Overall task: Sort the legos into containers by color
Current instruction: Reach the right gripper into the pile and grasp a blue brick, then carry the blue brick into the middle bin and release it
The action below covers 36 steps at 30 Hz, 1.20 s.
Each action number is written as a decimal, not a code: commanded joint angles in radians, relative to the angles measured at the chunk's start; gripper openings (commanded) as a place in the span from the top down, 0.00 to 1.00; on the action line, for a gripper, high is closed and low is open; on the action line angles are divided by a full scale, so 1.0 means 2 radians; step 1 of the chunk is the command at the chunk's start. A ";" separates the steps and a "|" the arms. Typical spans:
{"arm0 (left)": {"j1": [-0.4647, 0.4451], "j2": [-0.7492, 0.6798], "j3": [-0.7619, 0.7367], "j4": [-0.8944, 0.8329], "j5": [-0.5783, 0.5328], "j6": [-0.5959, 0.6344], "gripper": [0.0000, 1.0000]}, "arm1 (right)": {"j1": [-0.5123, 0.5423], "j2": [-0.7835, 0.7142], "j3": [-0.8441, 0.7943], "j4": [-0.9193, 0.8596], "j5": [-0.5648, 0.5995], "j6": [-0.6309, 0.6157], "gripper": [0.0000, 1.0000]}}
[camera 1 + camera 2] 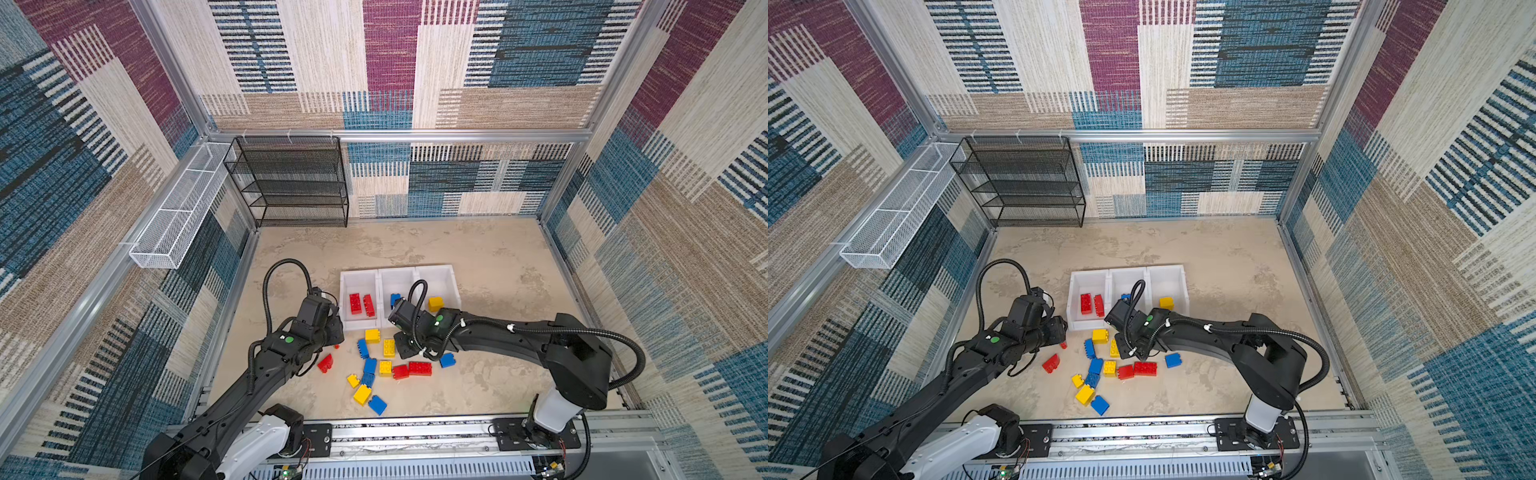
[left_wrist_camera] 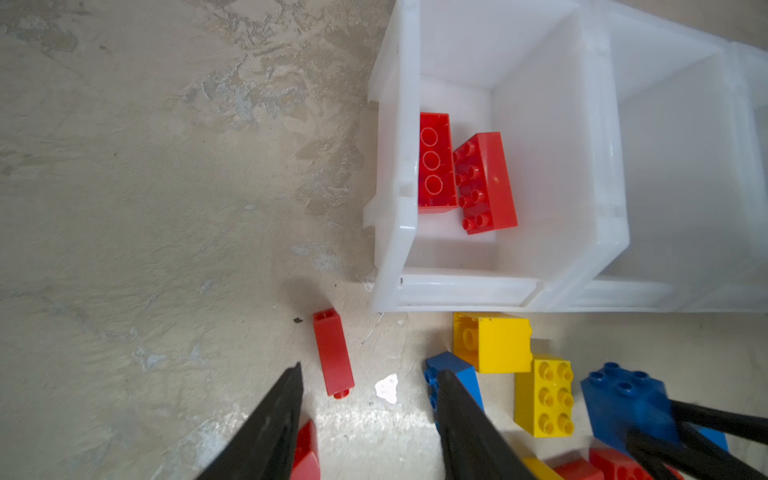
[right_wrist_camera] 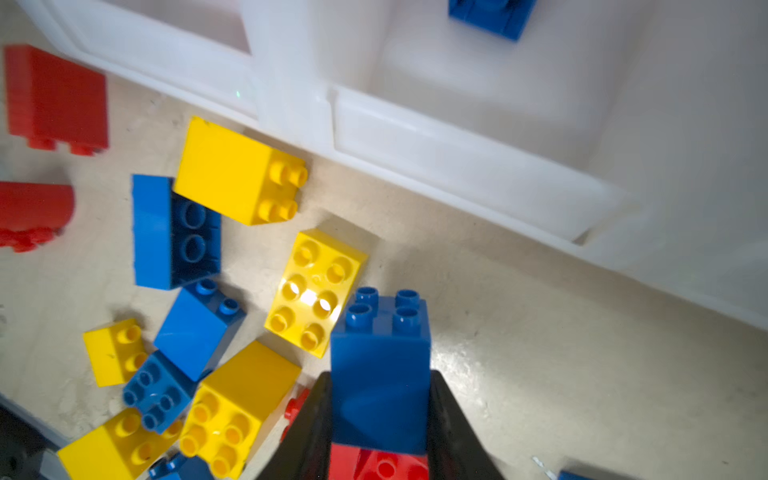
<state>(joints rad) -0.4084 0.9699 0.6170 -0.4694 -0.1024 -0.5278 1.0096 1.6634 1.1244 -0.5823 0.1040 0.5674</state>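
Red bricks (image 1: 419, 368), blue bricks (image 1: 377, 404), yellow bricks (image 1: 389, 348). Bins (image 1: 399, 270) white. Counter (image 1: 457, 249) mottled beige. My left pincer (image 2: 372, 372) and right pincer (image 3: 380, 375) black. Rack (image 1: 291, 183) black mesh, basket (image 1: 174, 216) white mesh. Walls (image 1: 540, 62) striped patchwork: maroon, blue, tan, cream.

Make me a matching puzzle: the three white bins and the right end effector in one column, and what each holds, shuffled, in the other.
Column one:
1. left bin
2. middle bin
3. right bin
4. right end effector

Column two:
A. one yellow brick inside
B. shut on a blue brick
C. two red bricks inside
D. one other blue brick inside

Pairs: 1-C, 2-D, 3-A, 4-B
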 commanded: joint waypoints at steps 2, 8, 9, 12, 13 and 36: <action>0.000 -0.004 -0.003 -0.009 -0.009 -0.009 0.44 | -0.021 -0.015 0.035 -0.011 0.034 -0.039 0.69; -0.001 -0.011 -0.006 -0.012 -0.006 -0.013 0.44 | -0.080 0.011 0.085 0.010 0.025 -0.086 0.69; 0.000 -0.013 -0.007 -0.014 -0.007 -0.013 0.44 | -0.085 0.019 0.091 0.011 0.025 -0.091 0.69; 0.000 -0.019 -0.009 -0.018 -0.006 -0.014 0.44 | -0.098 0.045 0.110 0.013 0.025 -0.102 0.68; 0.000 -0.021 -0.009 -0.020 -0.006 -0.014 0.44 | -0.102 0.053 0.113 0.013 0.025 -0.102 0.68; 0.000 -0.024 -0.010 -0.075 -0.018 -0.026 0.44 | -0.117 0.039 0.130 -0.003 0.017 -0.104 0.33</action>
<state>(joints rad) -0.4084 0.9169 0.5896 -0.5961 -0.1146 -0.5697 0.7738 1.7653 1.3914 -0.5911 0.1375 0.3542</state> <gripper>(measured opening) 0.563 0.670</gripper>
